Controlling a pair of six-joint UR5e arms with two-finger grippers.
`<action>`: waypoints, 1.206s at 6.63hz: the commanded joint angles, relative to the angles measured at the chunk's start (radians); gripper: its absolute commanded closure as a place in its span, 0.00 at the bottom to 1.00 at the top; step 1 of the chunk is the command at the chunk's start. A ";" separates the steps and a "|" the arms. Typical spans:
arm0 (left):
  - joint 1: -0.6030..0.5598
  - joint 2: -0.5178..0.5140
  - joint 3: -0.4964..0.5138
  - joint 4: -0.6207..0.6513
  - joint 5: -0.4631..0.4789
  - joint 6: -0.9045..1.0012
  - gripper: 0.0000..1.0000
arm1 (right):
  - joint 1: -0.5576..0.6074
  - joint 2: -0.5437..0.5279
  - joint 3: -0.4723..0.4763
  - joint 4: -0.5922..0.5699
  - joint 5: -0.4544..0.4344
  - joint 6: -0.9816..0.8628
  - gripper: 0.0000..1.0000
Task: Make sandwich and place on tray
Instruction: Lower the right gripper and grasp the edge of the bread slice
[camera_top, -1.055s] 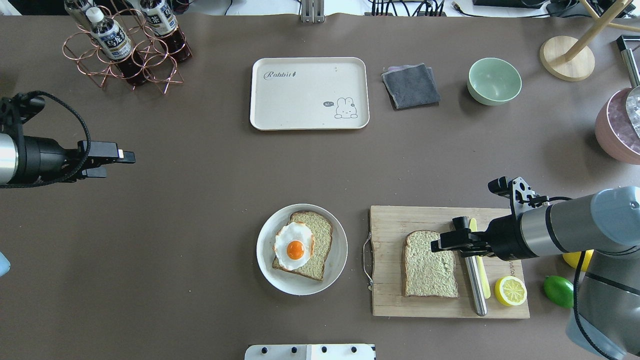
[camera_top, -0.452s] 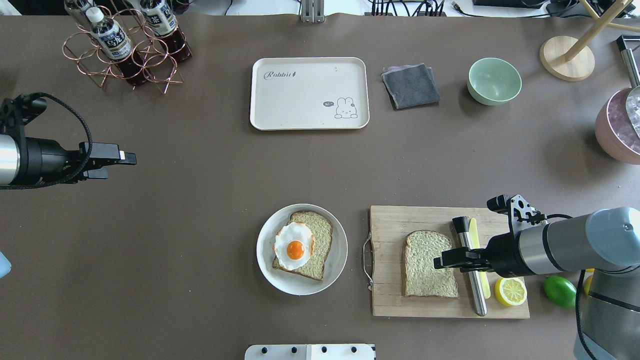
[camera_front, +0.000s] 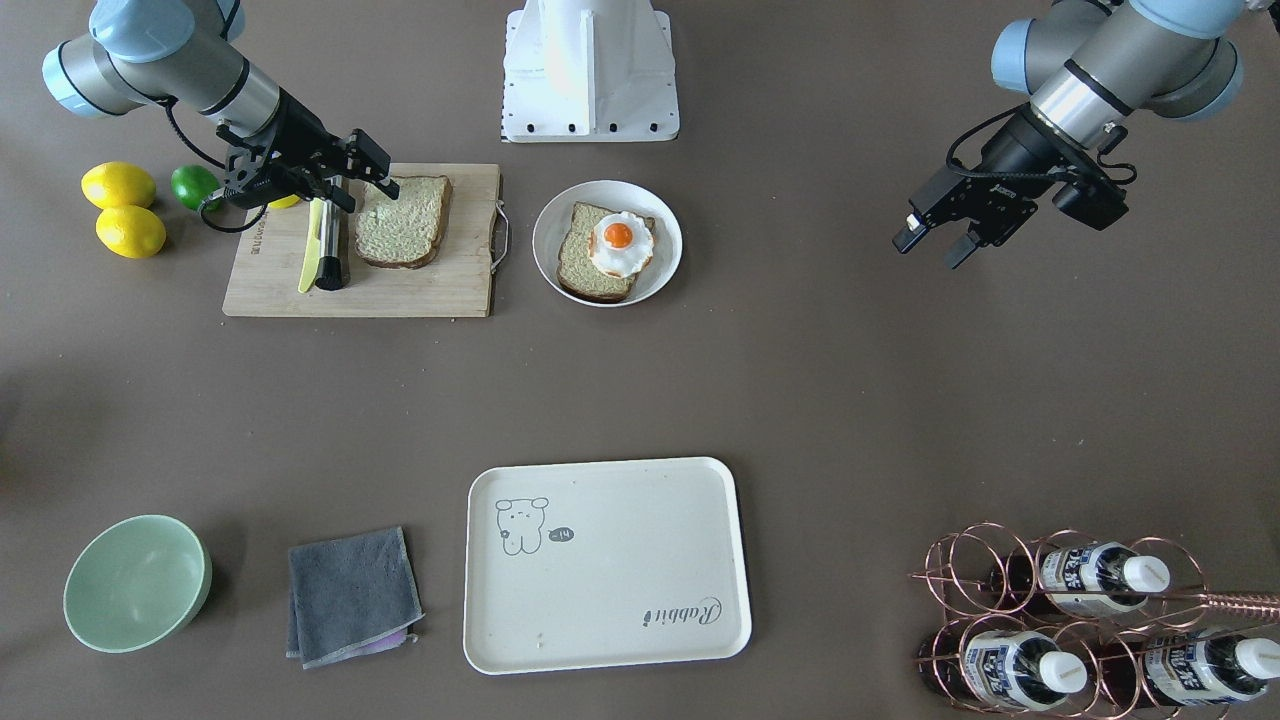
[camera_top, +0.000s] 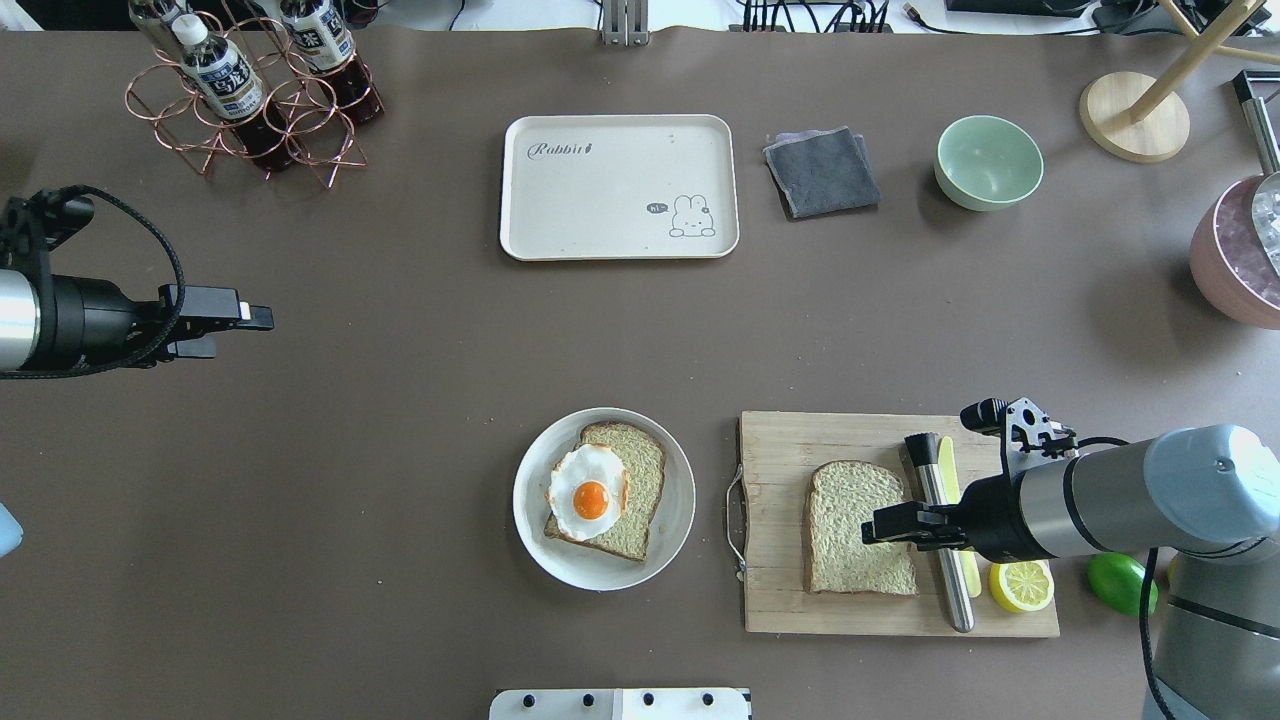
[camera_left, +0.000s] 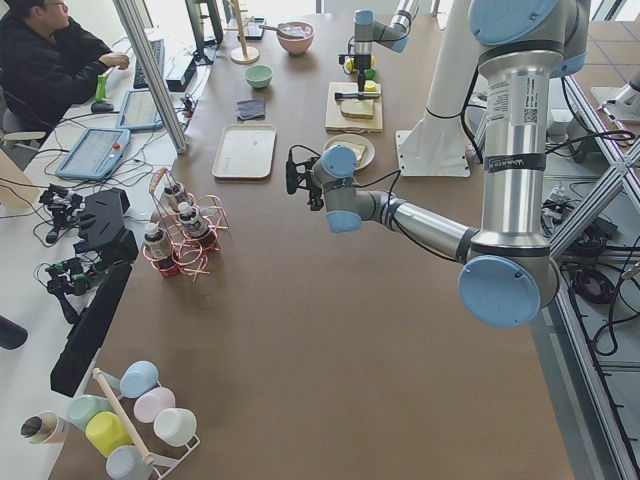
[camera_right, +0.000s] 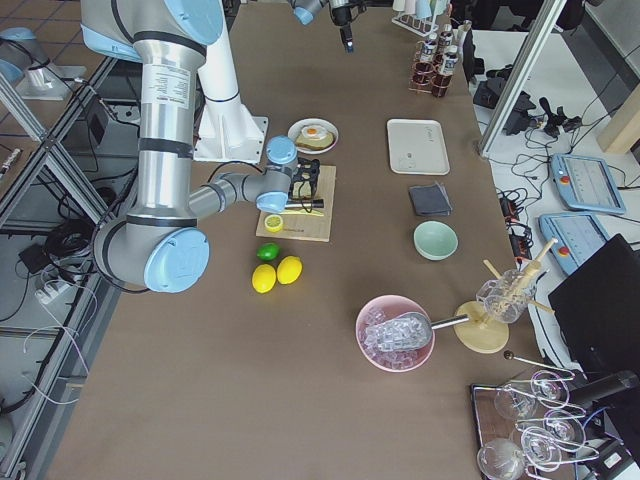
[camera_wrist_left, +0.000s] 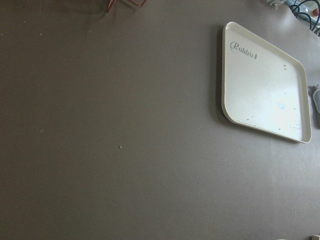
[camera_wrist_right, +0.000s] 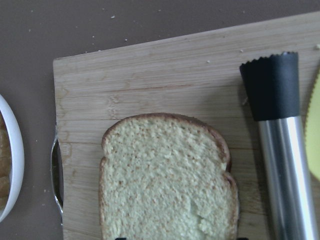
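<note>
One bread slice lies bare on the wooden cutting board. My right gripper hovers open over this slice's right edge; in the right wrist view the slice fills the space between the spread fingertips. The other bread slice sits on a round white plate with the fried egg on top. The cream tray lies bare at the far middle of the table. My left gripper hangs open and holding nothing at the left side, far from all of these.
A steel tool with a black tip and a yellow knife lie on the board beside the slice, with a lemon half and a lime nearby. A grey cloth, green bowl and bottle rack stand far off.
My right gripper has slid along the bare slice's right edge from its far corner toward the robot. The left arm has barely moved.
</note>
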 joint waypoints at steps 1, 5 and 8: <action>0.000 0.001 0.000 0.000 0.000 0.000 0.02 | -0.022 0.004 0.030 -0.074 -0.029 0.000 0.23; 0.001 0.000 0.003 0.000 0.000 0.002 0.02 | 0.000 0.068 0.084 -0.302 -0.031 -0.012 0.25; 0.001 -0.003 0.008 0.000 0.000 0.002 0.02 | -0.007 0.093 0.085 -0.350 -0.063 -0.014 0.30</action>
